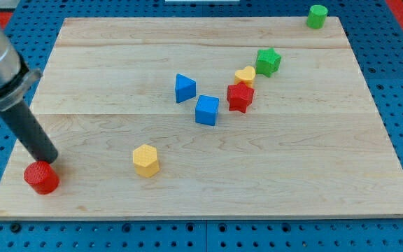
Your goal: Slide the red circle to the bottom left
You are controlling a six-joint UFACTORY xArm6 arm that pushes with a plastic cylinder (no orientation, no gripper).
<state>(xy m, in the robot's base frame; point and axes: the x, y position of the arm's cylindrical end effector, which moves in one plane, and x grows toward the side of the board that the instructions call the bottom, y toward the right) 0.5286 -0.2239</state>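
Observation:
The red circle (41, 177) is a short red cylinder lying near the bottom left corner of the wooden board (208, 189). My tip (49, 160) is the lower end of the dark rod that comes down from the view's upper left. It touches the red circle's upper right edge, or is a hair from it.
A yellow hexagon (145, 160) lies right of the red circle. A blue triangle (185, 88), blue cube (206, 110), red star (240, 96), yellow heart (245, 75) and green star (268, 61) cluster mid-board. A green cylinder (317, 15) stands at the top right corner.

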